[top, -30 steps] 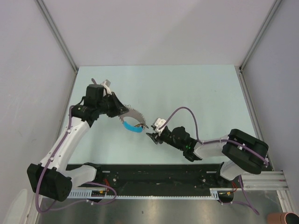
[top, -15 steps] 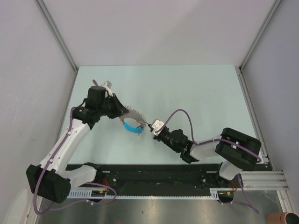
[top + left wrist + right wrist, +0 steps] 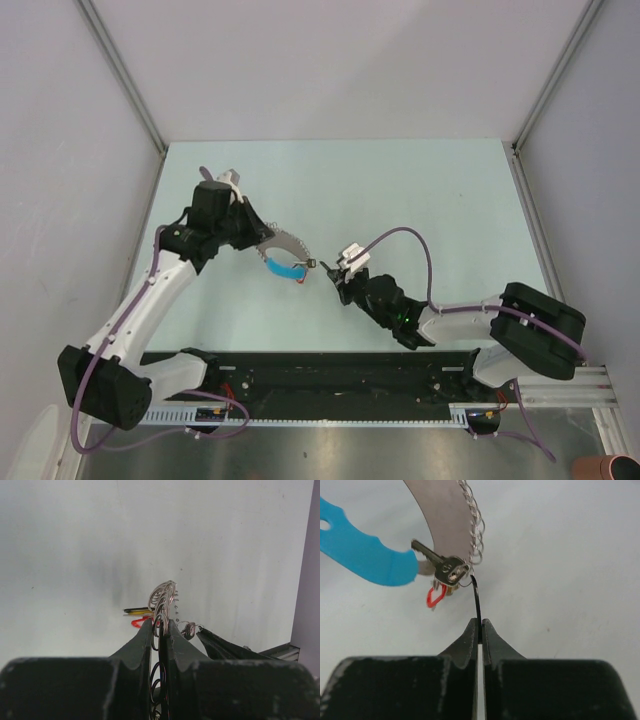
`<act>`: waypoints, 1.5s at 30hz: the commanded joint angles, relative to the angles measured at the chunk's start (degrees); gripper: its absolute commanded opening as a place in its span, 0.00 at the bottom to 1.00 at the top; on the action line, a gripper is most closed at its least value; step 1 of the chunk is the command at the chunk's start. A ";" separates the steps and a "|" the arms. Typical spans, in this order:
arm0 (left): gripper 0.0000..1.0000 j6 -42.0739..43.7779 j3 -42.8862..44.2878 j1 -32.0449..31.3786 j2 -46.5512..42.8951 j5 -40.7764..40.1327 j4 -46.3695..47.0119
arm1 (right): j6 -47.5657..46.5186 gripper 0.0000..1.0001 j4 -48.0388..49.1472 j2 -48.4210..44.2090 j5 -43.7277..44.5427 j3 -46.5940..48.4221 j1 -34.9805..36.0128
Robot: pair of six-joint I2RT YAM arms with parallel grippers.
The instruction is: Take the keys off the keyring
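one keyring [image 3: 286, 242], several keys

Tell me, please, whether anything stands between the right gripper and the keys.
Nothing visible does: the right gripper is shut on a thin dark piece beside the keys, on the keyring the left gripper clamps.

keyring [image 3: 285, 243]: silvery curved band, chain-link edge, arcs over table L of centre
blue section [image 3: 365, 555]: light-blue, curved, at loop's lower end
silver key [image 3: 442, 567]: hangs at band edge
red-head key [image 3: 435, 596]: just below silver key
dark key [image 3: 477, 605]: thin, edge-on, upright, on small ring
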 commanded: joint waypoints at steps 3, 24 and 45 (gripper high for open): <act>0.00 4.76 3.60 1.19 0.95 -7.18 -2.84 | 24.29 0.09 -11.08 -3.88 10.71 1.74 0.42; 0.00 44.43 0.46 -20.06 -8.70 -48.63 13.74 | 15.60 0.54 -5.82 -8.71 0.68 1.83 0.25; 0.01 10.21 20.48 -20.43 7.80 -21.24 -9.17 | -22.18 0.77 32.04 7.35 -4.33 1.56 9.12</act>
